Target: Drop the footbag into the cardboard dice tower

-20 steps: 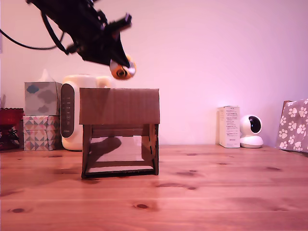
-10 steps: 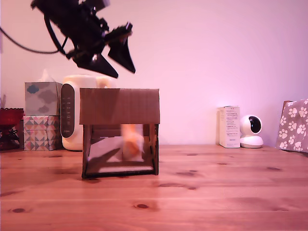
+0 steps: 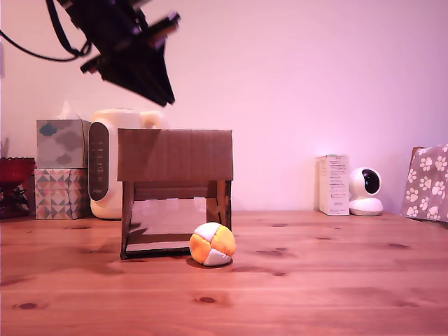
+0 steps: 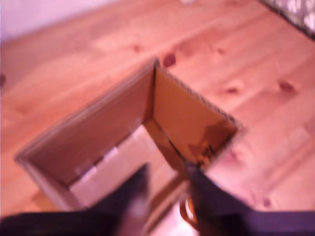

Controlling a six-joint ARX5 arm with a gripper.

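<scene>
footbag (image 3: 212,244) sits on the table (image 3: 315,280) just in front of the tower (image 3: 175,190), at its front opening's right side in the exterior view. gripper (image 3: 155,84) hovers above the tower, fingers spread, holding nothing.

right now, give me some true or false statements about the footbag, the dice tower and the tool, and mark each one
1. The footbag lies on the wooden table in front of the cardboard dice tower. True.
2. The tool grips the footbag. False: it holds nothing; the footbag is down on the table.
3. The tool hangs above the tower. True.
4. The footbag sits on top of the tower. False: it rests at table level by the lower front opening, near the leg on the exterior view's right.
5. The white camera stands to the exterior view's right of the tower. True.
6. The tower lies tipped on its side. False: it stands upright on its legs.
</scene>
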